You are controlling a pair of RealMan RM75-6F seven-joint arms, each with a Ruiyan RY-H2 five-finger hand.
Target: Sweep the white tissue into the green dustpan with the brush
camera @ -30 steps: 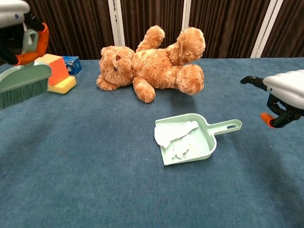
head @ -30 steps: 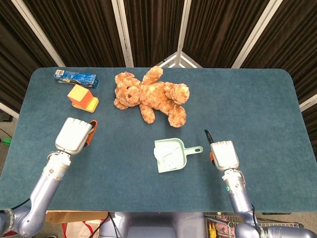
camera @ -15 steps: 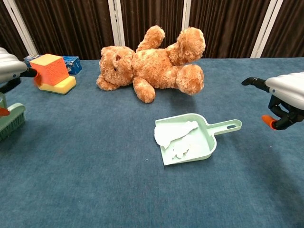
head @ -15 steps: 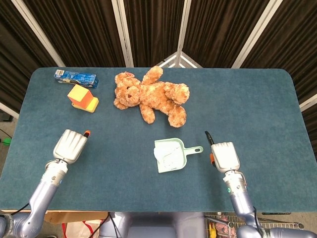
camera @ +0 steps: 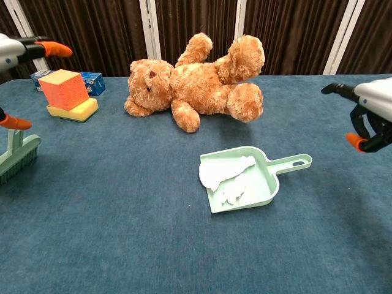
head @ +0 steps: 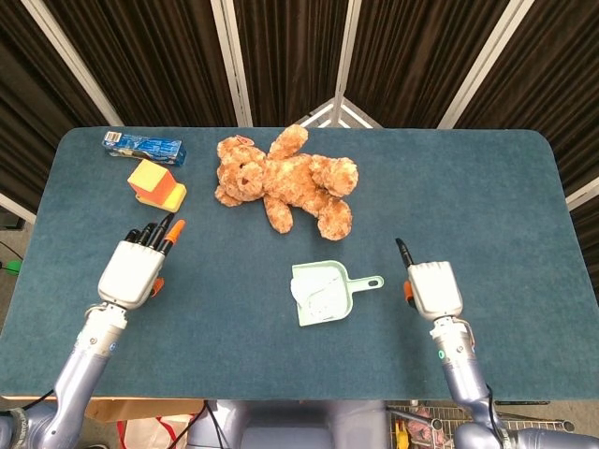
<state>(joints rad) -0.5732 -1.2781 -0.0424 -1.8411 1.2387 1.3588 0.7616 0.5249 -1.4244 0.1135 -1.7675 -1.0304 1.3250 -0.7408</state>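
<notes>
The green dustpan [head: 323,292] [camera: 245,177] lies mid-table, handle pointing right, with the white tissue [head: 314,290] [camera: 223,171] inside it in crumpled pieces. The green brush [camera: 15,156] stands on its bristles at the far left of the chest view; in the head view my left hand hides it. My left hand [head: 131,267] [camera: 12,52] hovers over the brush with fingers stretched out and the thumb just above the handle, gripping nothing. My right hand [head: 432,288] [camera: 373,113] floats right of the dustpan handle, apart from it and empty, one finger pointing forward and the thumb spread away.
A brown teddy bear [head: 285,182] [camera: 196,82] lies behind the dustpan. An orange and yellow sponge block [head: 156,184] [camera: 66,93] and a blue box [head: 143,147] [camera: 93,82] sit at the back left, close to my left hand.
My left hand brought the brush down to the table at the left and spread its fingers, letting it go. My right hand drifted slightly right, away from the dustpan handle.
</notes>
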